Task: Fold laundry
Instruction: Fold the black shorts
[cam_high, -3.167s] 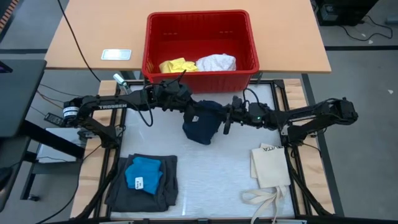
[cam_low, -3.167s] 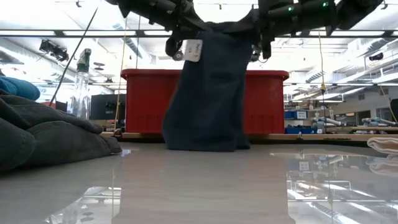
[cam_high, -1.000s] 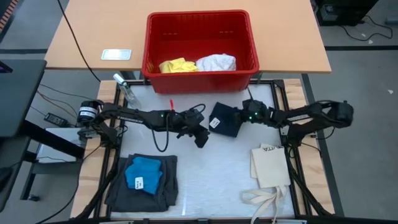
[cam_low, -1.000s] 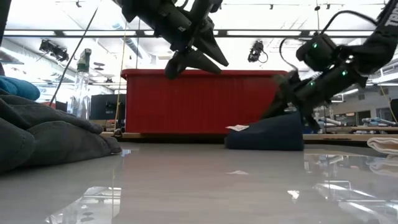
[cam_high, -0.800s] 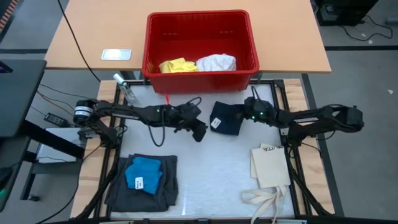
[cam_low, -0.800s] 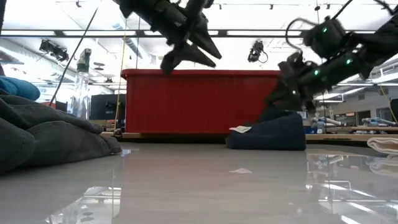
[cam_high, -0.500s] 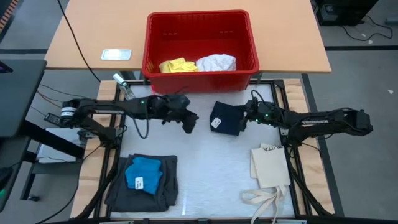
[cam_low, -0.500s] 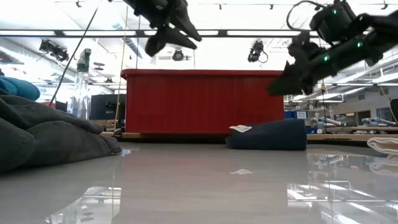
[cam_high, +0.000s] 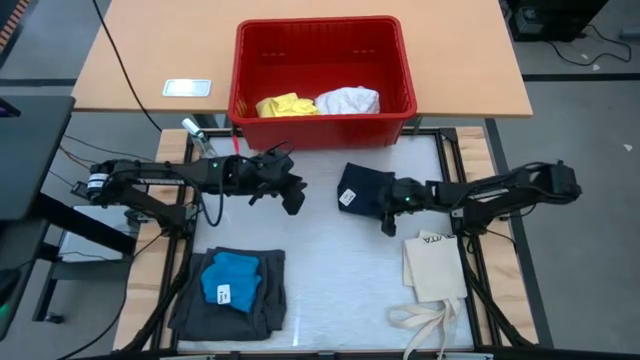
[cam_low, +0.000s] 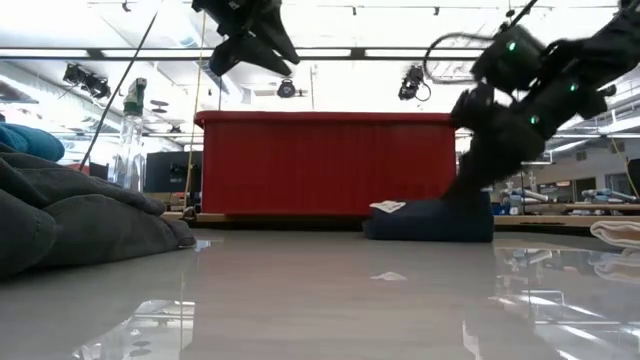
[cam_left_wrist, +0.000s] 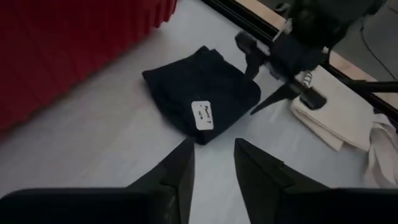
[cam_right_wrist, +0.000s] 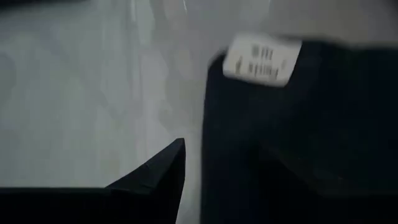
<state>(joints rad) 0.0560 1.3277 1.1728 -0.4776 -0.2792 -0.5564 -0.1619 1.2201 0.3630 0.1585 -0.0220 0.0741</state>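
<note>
A folded navy cloth (cam_high: 362, 192) with a white tag (cam_left_wrist: 202, 115) lies flat on the white table top, right of the middle. My right gripper (cam_high: 388, 222) stands open at the cloth's near right corner, slanting down; in the right wrist view one finger (cam_right_wrist: 155, 174) is over bare table and the other over the cloth (cam_right_wrist: 280, 118). My left gripper (cam_high: 294, 202) hangs open and empty in the air to the left of the cloth, pointing at it (cam_left_wrist: 199, 93). Dark grey shorts (cam_high: 190, 300) with a bright blue cloth (cam_high: 230, 280) on top lie at the near left. My right gripper stands astride the navy cloth's near right edge (cam_right_wrist: 211, 124), coming from the table's right and slanting down. One finger is above the cloth, the other beside it over the table. Whether a finger touches the cloth, I cannot tell.
A red basket (cam_high: 240, 70) at the far side holds a yellow cloth (cam_high: 282, 104) and a white cloth (cam_high: 348, 100). A cream tote bag (cam_high: 435, 265) with long straps lies at the near right. A clear bottle (cam_high: 198, 138) stands at the far left.
My left gripper has drawn back toward the table's left, away from the navy cloth. My right gripper has lifted off the cloth's right end, rolled about its own line and come down at the near right corner. The cloth's right end has settled flat.
</note>
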